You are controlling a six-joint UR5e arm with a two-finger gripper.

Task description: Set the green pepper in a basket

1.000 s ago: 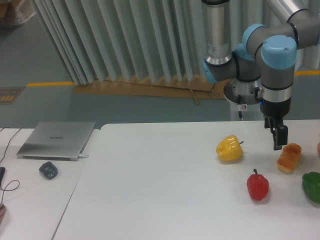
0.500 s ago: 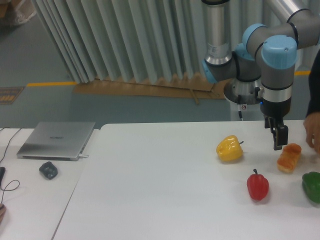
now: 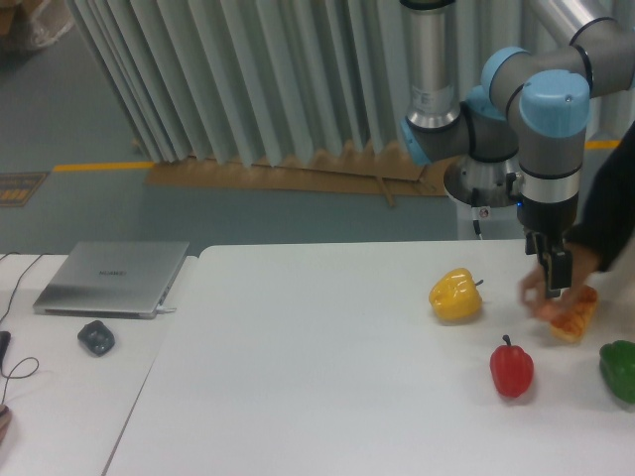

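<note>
The green pepper (image 3: 619, 370) lies on the white table (image 3: 317, 377) at the far right, partly cut off by the frame's edge. My gripper (image 3: 556, 286) hangs pointing down above the table, up and to the left of the pepper and well apart from it. Its fingers are seen edge-on, so the gap between them does not show. Nothing is visibly held. No basket is in view.
A person's hand (image 3: 538, 288) and dark sleeve reach in from the right and pass in front of an orange bread-like item (image 3: 575, 315) just below my gripper. A red pepper (image 3: 512, 369) and a yellow pepper (image 3: 455, 296) lie nearby. A laptop (image 3: 111, 278) and mouse (image 3: 96, 338) sit at the left.
The person's arm has come further in from the right, and the hand is now moving past the orange item beside my gripper. My gripper and the peppers have not moved.
</note>
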